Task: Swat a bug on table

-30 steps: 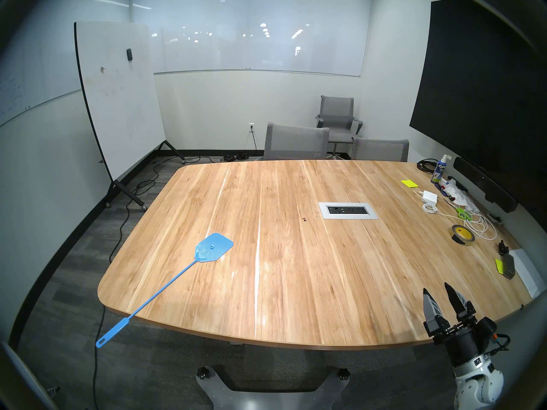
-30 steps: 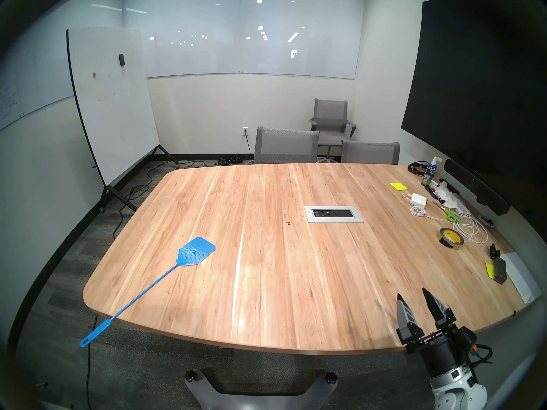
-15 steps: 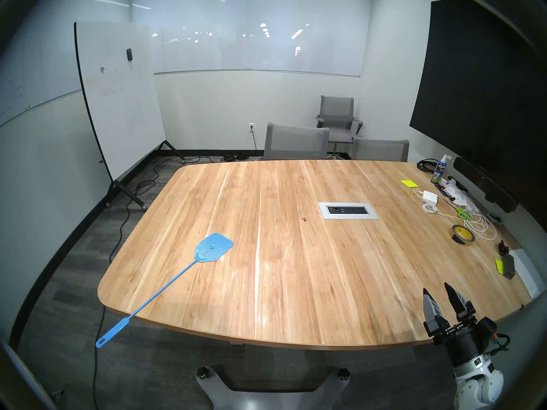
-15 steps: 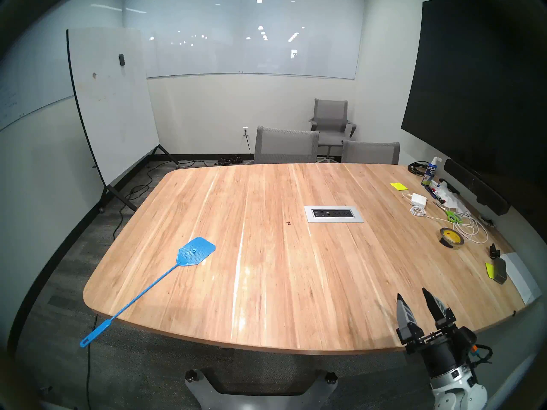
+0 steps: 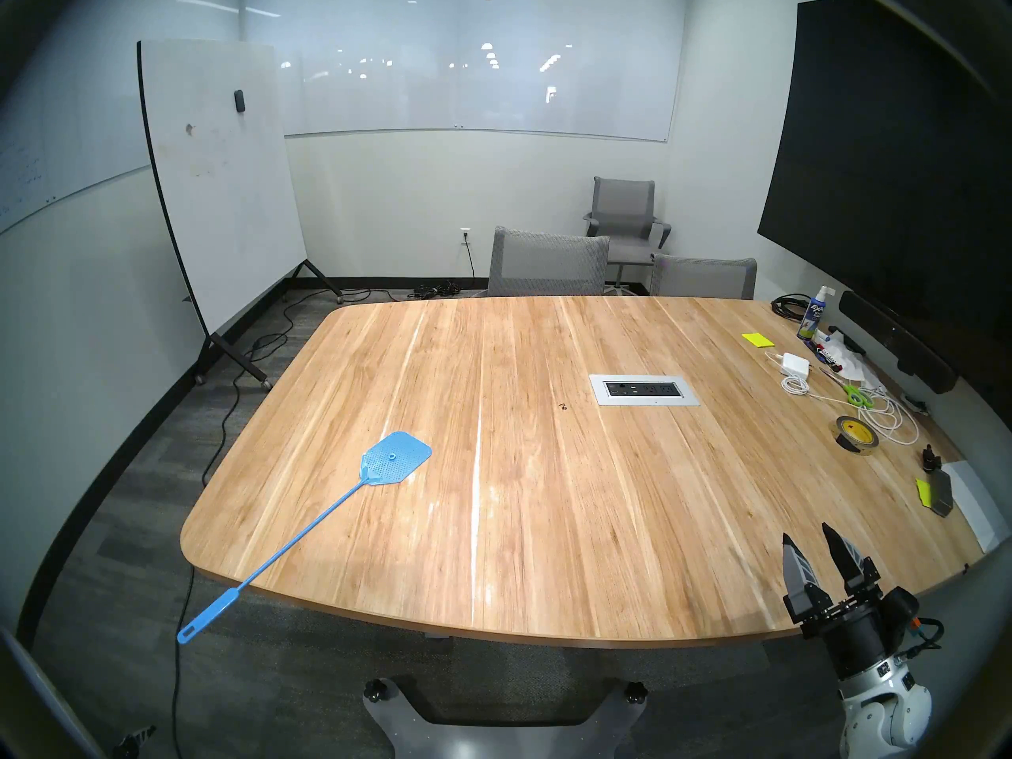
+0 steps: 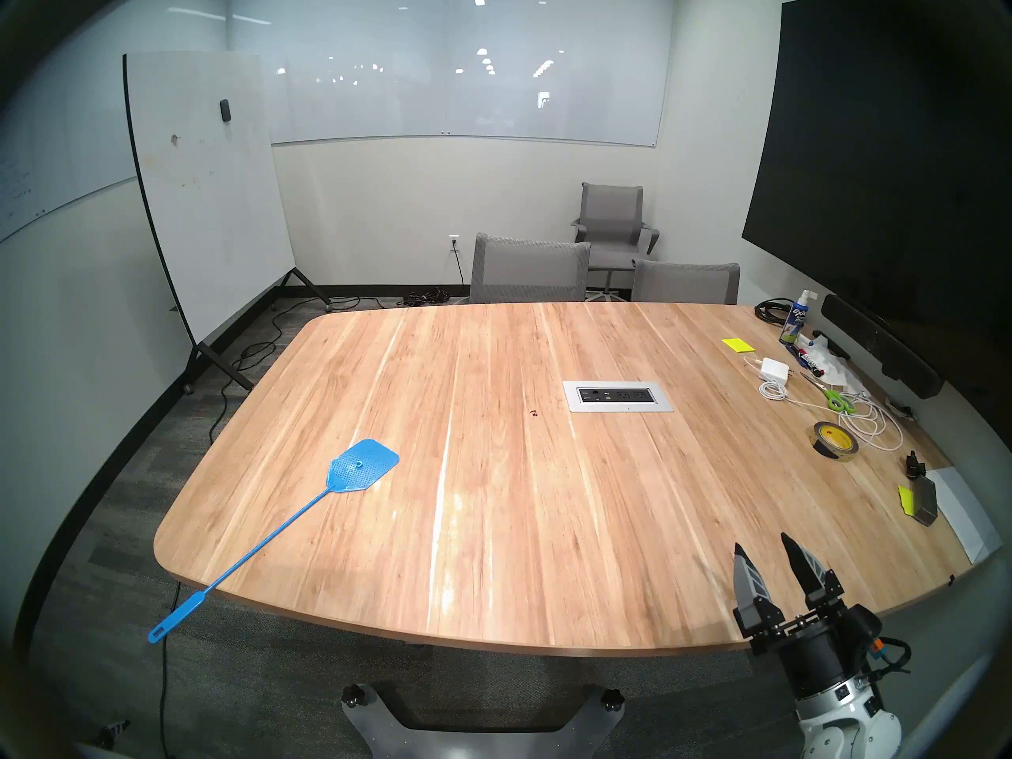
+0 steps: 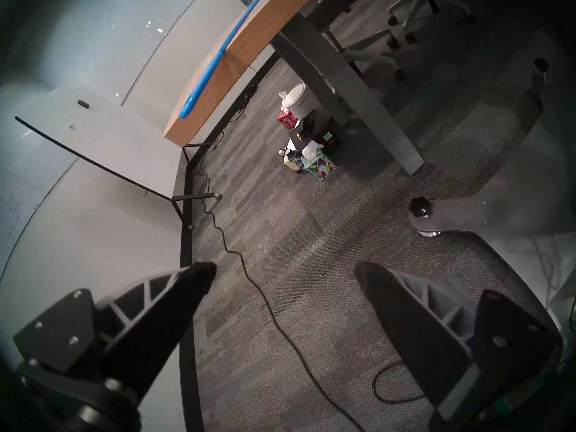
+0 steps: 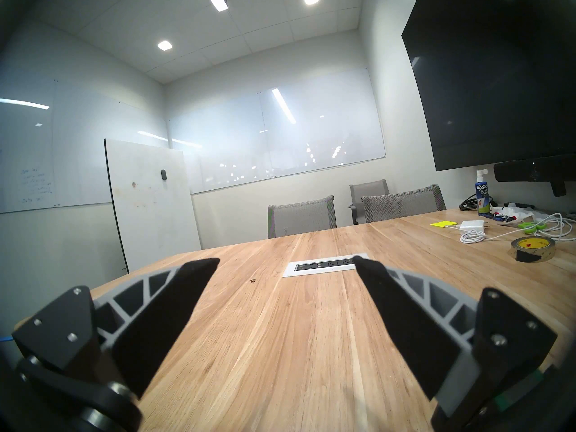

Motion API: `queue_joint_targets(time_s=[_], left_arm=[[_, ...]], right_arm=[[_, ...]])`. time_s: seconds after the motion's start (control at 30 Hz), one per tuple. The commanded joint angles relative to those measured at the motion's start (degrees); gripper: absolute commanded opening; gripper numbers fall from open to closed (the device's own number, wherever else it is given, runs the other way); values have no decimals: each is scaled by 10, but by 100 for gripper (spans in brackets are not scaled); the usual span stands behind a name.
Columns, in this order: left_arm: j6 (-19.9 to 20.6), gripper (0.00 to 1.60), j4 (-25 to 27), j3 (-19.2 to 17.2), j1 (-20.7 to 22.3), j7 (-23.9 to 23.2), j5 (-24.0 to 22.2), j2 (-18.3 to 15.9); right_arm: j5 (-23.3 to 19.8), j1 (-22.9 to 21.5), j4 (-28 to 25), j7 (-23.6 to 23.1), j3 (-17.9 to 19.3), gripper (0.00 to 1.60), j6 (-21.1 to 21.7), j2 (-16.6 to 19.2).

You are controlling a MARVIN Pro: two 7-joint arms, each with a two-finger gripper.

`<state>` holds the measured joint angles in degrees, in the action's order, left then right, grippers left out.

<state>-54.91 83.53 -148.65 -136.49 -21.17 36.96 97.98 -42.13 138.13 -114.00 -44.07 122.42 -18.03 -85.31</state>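
Note:
The bug (image 5: 562,407) (image 6: 534,412) (image 8: 252,280) is a tiny dark speck on the wood table (image 5: 547,522), just left of the grey outlet panel (image 5: 644,390). A blue swatter (image 5: 395,459) lies flat at the table's left. Its handle (image 5: 208,618) (image 7: 202,79) sticks out past the near-left edge. My right gripper (image 5: 807,533) (image 8: 285,261) hovers open and empty over the near-right corner, pointing toward the bug. My left gripper (image 7: 285,266) is open and empty, low beside the table over the carpet, well below the handle.
Along the table's right edge lie a tape roll (image 5: 857,436), a white charger with cable (image 5: 795,364), green scissors (image 5: 857,395), a spray bottle (image 5: 815,314) and sticky notes (image 5: 755,339). Grey chairs (image 5: 547,262) stand at the far side. A cord (image 7: 265,297) crosses the carpet.
At the head views' lower-left edge a small dark piece has slid a little to the right. The swatter, the bug and my right gripper have not moved.

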Motion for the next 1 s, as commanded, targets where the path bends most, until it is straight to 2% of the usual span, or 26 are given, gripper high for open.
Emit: queue_joint_targets(time_s=[0.0, 0.2, 0.37, 0.47, 0.53, 0.63, 0.67, 0.7, 0.73, 0.83, 0.87, 0.93, 0.97], left_arm=[[-1, 160, 53, 2, -57, 59, -6, 13], [-1, 160, 85, 6, -92, 95, -5, 37], [-1, 160, 99, 16, -118, 116, -8, 43], [-1, 160, 99, 24, -132, 112, -28, 29], [-1, 160, 91, 43, -150, 114, -52, 4], [-1, 160, 68, 52, -150, 108, -81, -31], [-1, 160, 68, 52, -150, 108, -81, -31], [-1, 160, 65, 39, -135, 94, -85, -26], [-1, 160, 44, 32, -119, 90, -96, -43], [-1, 160, 16, 35, -108, 70, -117, -68], [-1, 160, 13, 25, -97, 60, -120, -63], [-1, 160, -11, 31, -91, 53, -138, -89], [-1, 160, -15, 20, -79, 45, -139, -85]], right_arm=[[0, -1, -9, -1, 0, 160, -1, 1], [0, -1, -8, -1, 0, 160, -1, 1], [0, -2, -8, -2, 0, 160, -1, 0], [0, -1, -9, -2, 1, 160, 0, 0], [0, -1, -9, -2, 1, 160, 0, 0], [0, -1, -9, -2, 1, 160, 0, 0], [0, -1, -9, -2, 1, 160, 0, 0], [0, -1, -9, -2, 1, 160, 0, 0], [0, -2, -9, -2, 1, 160, 0, 0], [0, -2, -8, -2, 1, 160, 0, 0], [0, -2, -9, -2, 1, 160, 0, 0], [0, -2, -9, -2, 1, 160, 0, 0], [0, -2, -9, -2, 1, 160, 0, 0]])
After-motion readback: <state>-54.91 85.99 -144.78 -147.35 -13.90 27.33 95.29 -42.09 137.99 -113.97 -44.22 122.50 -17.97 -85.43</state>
